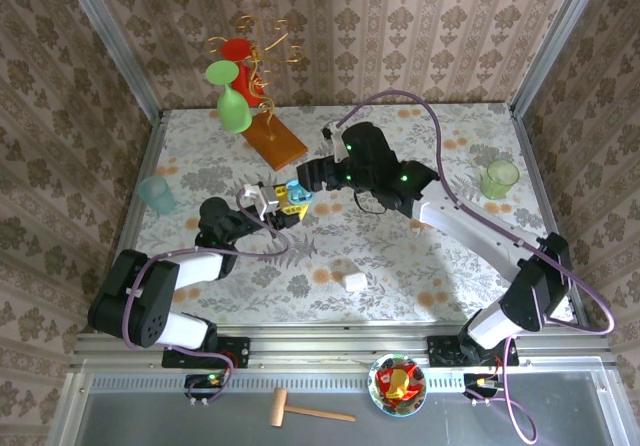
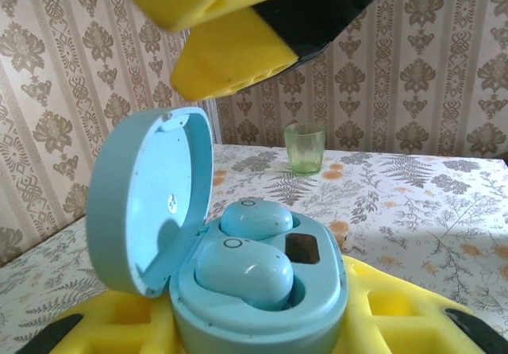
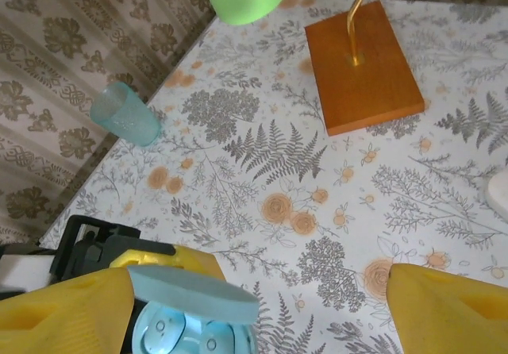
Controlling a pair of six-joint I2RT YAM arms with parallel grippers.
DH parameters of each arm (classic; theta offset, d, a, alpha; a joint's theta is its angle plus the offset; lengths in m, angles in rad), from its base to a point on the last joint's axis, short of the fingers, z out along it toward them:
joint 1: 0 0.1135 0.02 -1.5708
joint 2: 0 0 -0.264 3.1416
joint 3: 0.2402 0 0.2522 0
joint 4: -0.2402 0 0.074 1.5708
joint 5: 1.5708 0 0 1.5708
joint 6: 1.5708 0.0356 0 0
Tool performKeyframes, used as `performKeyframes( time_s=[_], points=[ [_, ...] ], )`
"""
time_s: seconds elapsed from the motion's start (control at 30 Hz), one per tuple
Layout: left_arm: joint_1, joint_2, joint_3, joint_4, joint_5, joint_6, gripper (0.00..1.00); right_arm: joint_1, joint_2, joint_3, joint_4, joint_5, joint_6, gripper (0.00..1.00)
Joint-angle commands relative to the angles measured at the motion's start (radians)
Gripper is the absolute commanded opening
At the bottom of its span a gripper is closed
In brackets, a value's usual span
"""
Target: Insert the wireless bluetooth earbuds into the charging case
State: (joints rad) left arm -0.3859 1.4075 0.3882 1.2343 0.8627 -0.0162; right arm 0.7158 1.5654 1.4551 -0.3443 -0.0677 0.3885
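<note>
Left hand [image 1: 280, 209] clamped narrow on charging case [image 2: 262, 310], lid up; both pale blue earbuds [image 2: 242, 271] look seated in wells; right hand [image 3: 255, 306] spread wide just above case, holding nothing; best lift straight up, clear of lid, case kept level; floral table [image 3: 317, 171]; patterned wallpaper walls; green cup [image 2: 305, 149] at far side.

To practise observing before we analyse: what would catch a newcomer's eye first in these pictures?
A pale blue case, lid up, with two earbuds seated inside, held mid-table by the left gripper. The right gripper hangs open over it. Behind is a wooden stand with a green glass.
</note>
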Motion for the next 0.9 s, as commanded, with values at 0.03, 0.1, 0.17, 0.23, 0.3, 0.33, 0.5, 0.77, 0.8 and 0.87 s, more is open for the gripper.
performKeyframes(
  time_s=[0.03,0.1,0.17,0.23,0.3,0.33,0.5,0.77,0.8,0.87],
  points=[
    [-0.004,-0.018,-0.003,0.045,0.005,0.024,0.22,-0.009,0.067,0.085,-0.139,-0.061,0.038,0.84],
    [-0.003,-0.027,-0.002,0.043,-0.019,0.0,0.22,-0.011,0.085,0.097,-0.169,-0.079,0.026,0.84],
    [-0.003,-0.03,0.003,0.044,-0.041,-0.024,0.2,-0.012,0.09,0.099,-0.184,-0.086,0.02,0.84],
    [-0.003,-0.027,0.009,0.044,-0.058,-0.046,0.19,-0.012,0.08,0.087,-0.178,-0.097,0.015,0.84],
    [-0.003,-0.021,0.014,0.045,-0.074,-0.06,0.2,-0.012,0.051,0.055,-0.142,-0.112,0.017,0.84],
    [-0.003,-0.02,0.016,0.045,-0.077,-0.062,0.2,-0.012,0.032,0.034,-0.117,-0.119,0.02,0.84],
    [-0.003,-0.026,0.024,0.046,-0.077,-0.062,0.2,-0.072,-0.054,-0.105,0.078,-0.286,0.166,0.85],
    [-0.01,-0.04,0.034,0.049,-0.117,-0.068,0.23,-0.162,-0.021,-0.381,0.708,-0.668,0.702,0.88],
    [-0.011,-0.041,0.034,0.048,-0.121,-0.066,0.23,-0.162,0.0,-0.404,0.795,-0.695,0.766,0.86],
    [-0.01,-0.041,0.035,0.048,-0.128,-0.064,0.23,-0.157,0.039,-0.436,0.933,-0.721,0.854,0.82]
  ],
)
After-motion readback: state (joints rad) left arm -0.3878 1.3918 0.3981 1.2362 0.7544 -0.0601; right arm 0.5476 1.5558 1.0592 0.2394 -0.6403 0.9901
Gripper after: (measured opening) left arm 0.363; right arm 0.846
